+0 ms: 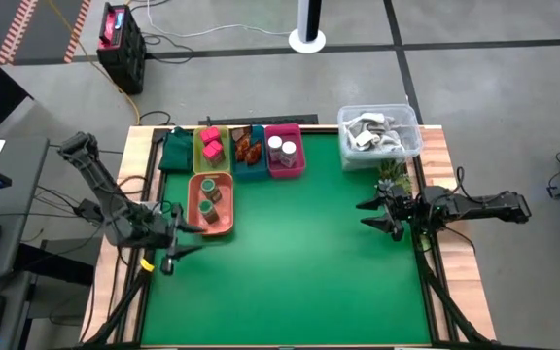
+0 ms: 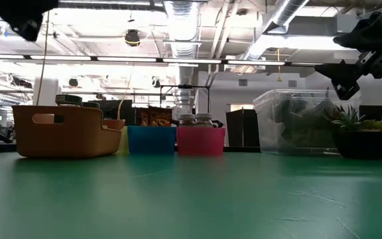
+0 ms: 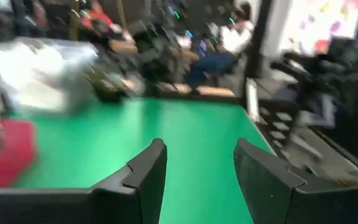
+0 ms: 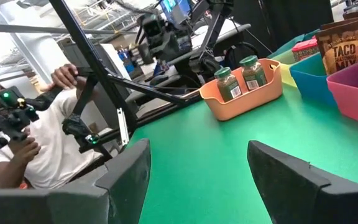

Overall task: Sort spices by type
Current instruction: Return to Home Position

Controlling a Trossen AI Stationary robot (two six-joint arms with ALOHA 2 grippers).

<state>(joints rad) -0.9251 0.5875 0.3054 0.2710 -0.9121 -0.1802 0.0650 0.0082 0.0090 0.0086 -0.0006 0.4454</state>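
The spices sit in coloured trays at the table's far left. Pink cube boxes [image 1: 212, 148] lie in a yellow tray, brown-orange packets [image 1: 249, 148] in a blue tray and white-lidded jars [image 1: 282, 149] in a pink tray. Two dark green jars [image 1: 208, 198] stand upright in an orange tray [image 1: 224, 222], also seen in the right wrist view as jars [image 4: 241, 78]. My left gripper [image 1: 197, 239] hovers open just near of the orange tray. My right gripper [image 1: 362, 215] is open near the table's right edge, pointing left. Neither holds anything.
A green tray [image 1: 175, 151] sits left of the yellow one. A clear tub [image 1: 379, 131] of white-grey items stands at the far right corner, with a small potted plant [image 1: 392, 175] just near of it. The green mat [image 1: 290, 282] lies bare across the middle and near side. A person [image 4: 17, 143] sits beyond the near edge.
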